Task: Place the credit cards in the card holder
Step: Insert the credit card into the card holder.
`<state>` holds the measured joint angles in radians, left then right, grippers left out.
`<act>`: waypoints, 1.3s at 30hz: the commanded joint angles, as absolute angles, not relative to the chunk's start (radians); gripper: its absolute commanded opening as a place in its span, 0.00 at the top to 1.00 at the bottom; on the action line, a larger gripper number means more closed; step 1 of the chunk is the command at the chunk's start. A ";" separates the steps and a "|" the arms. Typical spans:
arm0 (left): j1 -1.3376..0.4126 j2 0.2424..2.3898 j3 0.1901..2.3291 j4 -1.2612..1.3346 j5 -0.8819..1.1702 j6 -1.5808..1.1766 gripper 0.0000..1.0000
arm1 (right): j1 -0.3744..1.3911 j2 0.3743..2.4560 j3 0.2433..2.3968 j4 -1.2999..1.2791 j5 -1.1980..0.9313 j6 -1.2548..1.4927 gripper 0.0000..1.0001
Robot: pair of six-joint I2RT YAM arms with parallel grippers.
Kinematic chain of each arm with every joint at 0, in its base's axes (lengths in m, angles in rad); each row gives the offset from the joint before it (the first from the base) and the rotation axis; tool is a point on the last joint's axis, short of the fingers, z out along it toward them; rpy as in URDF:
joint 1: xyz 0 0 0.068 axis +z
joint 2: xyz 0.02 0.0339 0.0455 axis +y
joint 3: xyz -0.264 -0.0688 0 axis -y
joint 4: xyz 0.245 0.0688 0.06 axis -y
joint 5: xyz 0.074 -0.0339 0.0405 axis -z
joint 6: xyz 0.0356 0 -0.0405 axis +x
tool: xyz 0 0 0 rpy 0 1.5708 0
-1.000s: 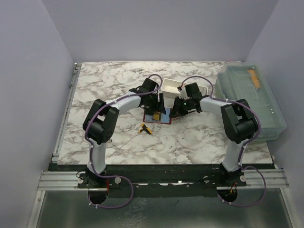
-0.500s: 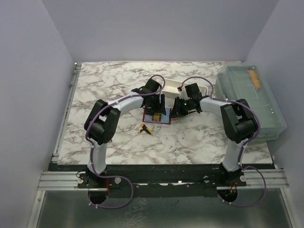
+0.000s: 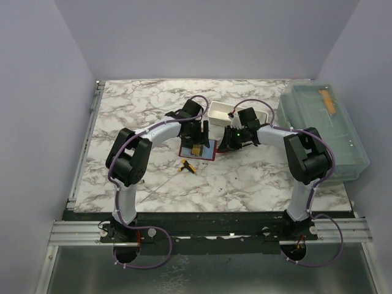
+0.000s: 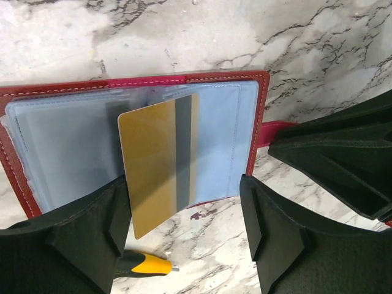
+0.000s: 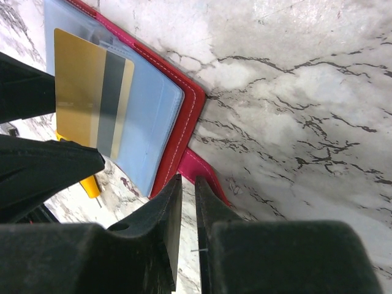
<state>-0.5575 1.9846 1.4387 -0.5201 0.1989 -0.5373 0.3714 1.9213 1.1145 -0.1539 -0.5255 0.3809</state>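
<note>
The red card holder (image 4: 262, 104) lies open on the marble, its blue-grey lining up; it also shows in the top view (image 3: 209, 147) and the right wrist view (image 5: 191, 110). The tan-gold credit card (image 4: 150, 165) sits partly in a slot of the lining, its near end sticking out; it also shows in the right wrist view (image 5: 76, 86). My left gripper (image 4: 184, 184) is open, hovering with a finger either side of the card's near end. My right gripper (image 5: 188, 180) is shut, its tips at the holder's pink strap (image 5: 205, 174). The pale blue card is out of view.
A yellow-handled thin tool (image 3: 185, 166) lies on the table just in front of the holder, close under my left finger (image 4: 144, 264). A white tray (image 3: 236, 113) stands behind the grippers. A large clear lidded bin (image 3: 324, 128) stands along the right edge.
My left gripper has shifted slightly left and the holder has shifted a little left with it. The right arm has stayed put.
</note>
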 commanded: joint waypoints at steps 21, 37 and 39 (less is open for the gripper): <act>-0.519 1.917 1.476 -0.623 0.237 -0.494 0.30 | 0.368 1.948 1.124 -0.156 -0.549 0.363 0.82; -0.525 2.010 1.524 -0.635 0.239 -0.483 0.31 | 0.368 1.959 1.129 -0.151 -0.563 0.368 0.83; -0.525 2.026 1.524 -0.631 0.230 -0.486 0.31 | 0.367 1.958 1.127 -0.148 -0.563 0.369 0.83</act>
<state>-0.5194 1.9751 1.5028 -0.6277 0.2218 -0.4915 0.3710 1.9308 1.1172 -0.1539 -0.5488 0.3756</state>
